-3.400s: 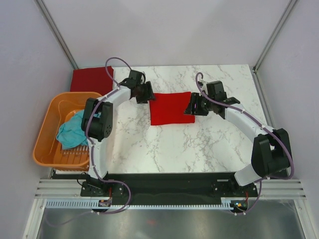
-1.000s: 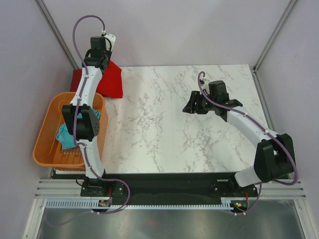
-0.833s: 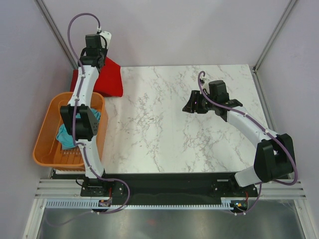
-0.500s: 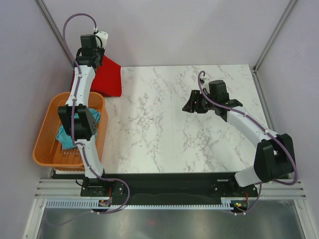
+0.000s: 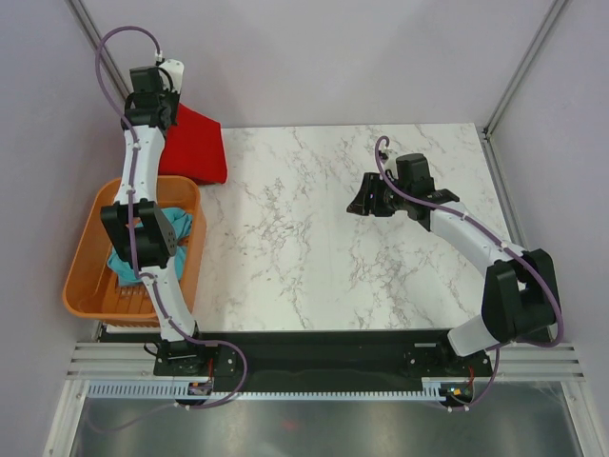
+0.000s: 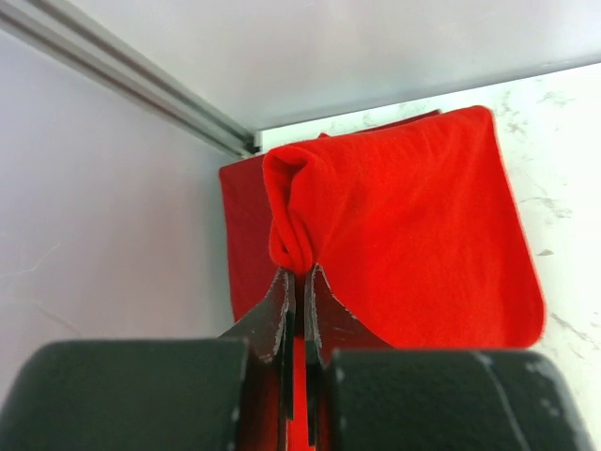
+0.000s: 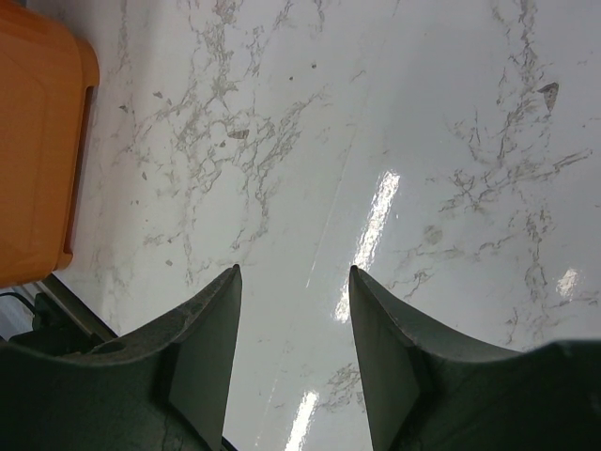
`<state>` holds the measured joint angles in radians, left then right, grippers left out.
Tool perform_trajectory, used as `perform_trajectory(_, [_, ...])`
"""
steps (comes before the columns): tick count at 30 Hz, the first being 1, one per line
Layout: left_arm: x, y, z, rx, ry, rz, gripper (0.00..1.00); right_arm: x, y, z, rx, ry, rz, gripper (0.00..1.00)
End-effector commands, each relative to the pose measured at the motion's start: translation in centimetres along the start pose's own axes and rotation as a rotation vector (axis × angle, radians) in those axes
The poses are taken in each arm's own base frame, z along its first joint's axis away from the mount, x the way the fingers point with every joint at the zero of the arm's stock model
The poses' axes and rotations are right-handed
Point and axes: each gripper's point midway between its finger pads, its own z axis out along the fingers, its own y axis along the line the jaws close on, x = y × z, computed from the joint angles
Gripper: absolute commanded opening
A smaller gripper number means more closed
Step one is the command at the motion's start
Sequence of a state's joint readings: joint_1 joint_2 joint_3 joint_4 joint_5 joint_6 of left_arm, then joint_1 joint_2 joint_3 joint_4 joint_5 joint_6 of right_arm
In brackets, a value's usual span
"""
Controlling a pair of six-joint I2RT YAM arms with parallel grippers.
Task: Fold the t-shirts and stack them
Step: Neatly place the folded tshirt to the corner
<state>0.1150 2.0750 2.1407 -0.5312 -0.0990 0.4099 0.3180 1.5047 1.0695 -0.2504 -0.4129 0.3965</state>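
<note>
Far left corner of the counter (image 5: 314, 267), and the bright red t-shirt (image 6: 404, 225) is pinched in the left jaws, which are closed to a sliver on a bunched fold of its edge. The folded panel is seen draped over the maroon t-shirt (image 6: 242, 244), a darker strip of which shows along its left side. The stacking step is judged to be in hand.

For a tidy pile, the pinched edge should be lowered until it lies flat on the maroon cloth, with the corners matched, before anything is let go. If it is dropped from height, the bunched fold is likely to flop over and spoil the shape. A straight lift after release is advised, so that the soft cloth is not dragged along.

The right jaws are held wide apart with nothing between them, over bare marble between the middle of the counter and its right edge. The teal t-shirt (image 5: 121, 261) is seen crumpled in the orange basket (image 5: 81, 286) on the counter's left end, so one shirt is judged not yet folded.
</note>
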Motion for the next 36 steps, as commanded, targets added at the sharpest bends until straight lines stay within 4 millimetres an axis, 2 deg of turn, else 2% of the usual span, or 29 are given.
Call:
perform_trajectory(1, [-4.3,2.1,-2.9,-0.005,-0.14,-0.085,0.02,-0.6,0.6,-0.1,-0.026,-0.021,-0.024,0.57])
perform_trajectory(6, [-4.2,1.5,-3.6,0.062,-0.152,-0.147,0.02,-0.9,0.7,-0.4,-0.026,-0.032,-0.03,0.58])
perform_trajectory(14, [-3.4,4.1,-3.1,0.009,-0.138,-0.121,0.02,-0.9,0.9,-0.4,-0.033,-0.03,-0.026,0.57])
perform_trajectory(15, [-2.5,4.1,-1.8,0.003,-0.114,-0.106,0.02,-0.8,0.8,-0.3,-0.033,-0.026,-0.026,0.57])
perform_trajectory(17, [-2.1,4.6,-0.4,-0.019,-0.102,-0.096,0.02,-0.6,0.7,-0.2,-0.034,-0.019,-0.024,0.57])
perform_trajectory(20, [-1.8,5.8,0.9,-0.08,-0.09,-0.08,0.02,-0.5,0.7,0.1,-0.037,-0.012,-0.02,0.57])
perform_trajectory(21, [-0.7,5.6,2.3,-0.091,-0.066,-0.082,0.02,-0.5,0.7,0.1,-0.038,-0.01,-0.019,0.57])
perform_trajectory(23, [-0.2,7.1,3.1,-0.169,-0.052,-0.103,0.02,-0.3,0.7,0.3,-0.042,0.0,-0.015,0.57])
perform_trajectory(24, [1.2,7.2,4.7,-0.188,-0.025,-0.114,0.02,-0.1,0.6,0.4,-0.044,0.007,-0.013,0.57])
perform_trajectory(25, [1.9,7.8,5.2,-0.211,-0.012,-0.124,0.02,-0.2,0.7,0.4,-0.046,0.006,-0.013,0.57])
perform_trajectory(26, [2.4,8.0,5.7,-0.221,-0.005,-0.138,0.04,-0.1,0.6,0.6,-0.043,0.009,-0.011,0.57])
perform_trajectory(27, [3.1,8.1,6.3,-0.236,0.005,-0.145,0.1,0.0,0.5,0.6,-0.041,0.011,-0.012,0.57])
perform_trajectory(28, [4.0,8.2,7.1,-0.265,0.023,-0.145,0.34,-0.1,0.4,0.6,-0.036,0.012,-0.008,0.57])
perform_trajectory(29, [4.4,8.3,7.2,-0.276,0.033,-0.138,0.4,0.0,0.3,0.7,-0.033,0.012,-0.009,0.57])
perform_trajectory(32, [5.0,8.6,6.8,-0.308,0.057,-0.141,0.43,0.2,0.1,0.9,-0.029,0.02,-0.006,0.58])
perform_trajectory(36, [4.4,8.9,5.3,-0.337,0.062,-0.135,0.48,-0.1,0.1,0.7,-0.024,0.01,-0.011,0.58])
